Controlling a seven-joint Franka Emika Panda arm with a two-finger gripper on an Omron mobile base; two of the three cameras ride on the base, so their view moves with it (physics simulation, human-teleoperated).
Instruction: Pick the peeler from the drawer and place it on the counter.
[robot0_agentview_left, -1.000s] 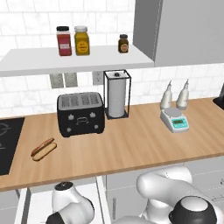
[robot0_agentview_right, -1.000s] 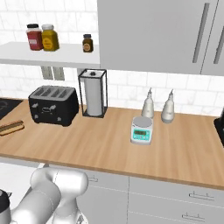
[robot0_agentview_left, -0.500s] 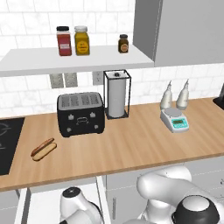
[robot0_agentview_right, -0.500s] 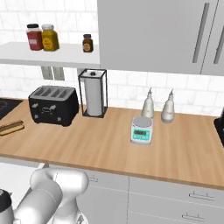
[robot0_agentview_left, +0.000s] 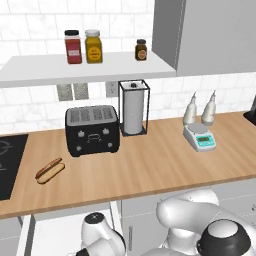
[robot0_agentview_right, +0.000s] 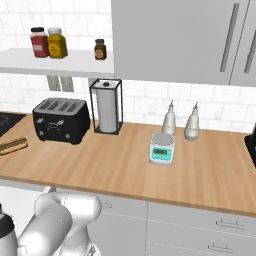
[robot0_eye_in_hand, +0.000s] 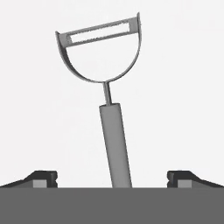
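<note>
Below, spread fingers straddle the peeler lying on the drawer's bare white floor

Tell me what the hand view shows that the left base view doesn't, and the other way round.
Hand view alone: the peeler lying on the white drawer floor, its loop head far from the camera and its handle running back between the two fingertips of the open hand, which stand apart on either side of it without touching.

Left base view alone: the counter with the toaster, hot dog, paper towel holder and scale, plus the shelf jars.

Both share the white drawer, seen below the counter edge in the left base view.
</note>
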